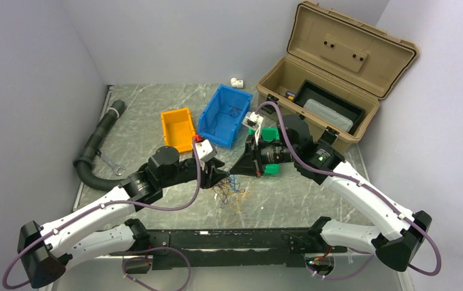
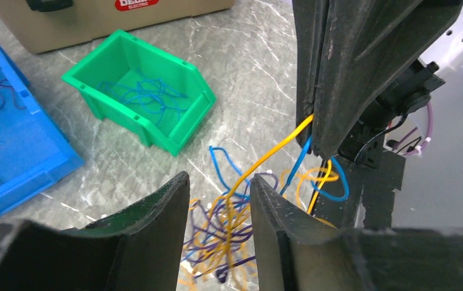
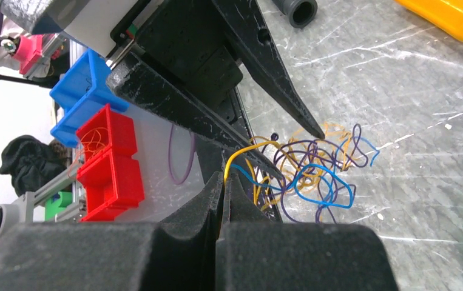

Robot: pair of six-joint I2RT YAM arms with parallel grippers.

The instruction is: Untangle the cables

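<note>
Your right gripper [image 3: 223,182] is closed on a yellow and a blue strand of the cables [image 3: 304,176], which lie bunched on the tabletop [image 3: 411,91]. Your left gripper [image 2: 218,182] stands open, straddling the bunch.

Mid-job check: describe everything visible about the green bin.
The green bin is a small, open-topped moulded plastic tray with a sloped front lip. It sits upright on the marbled table, beside the blue bin but apart from it. A few loose blue cables lie coiled inside. Nothing else touches it.
</note>
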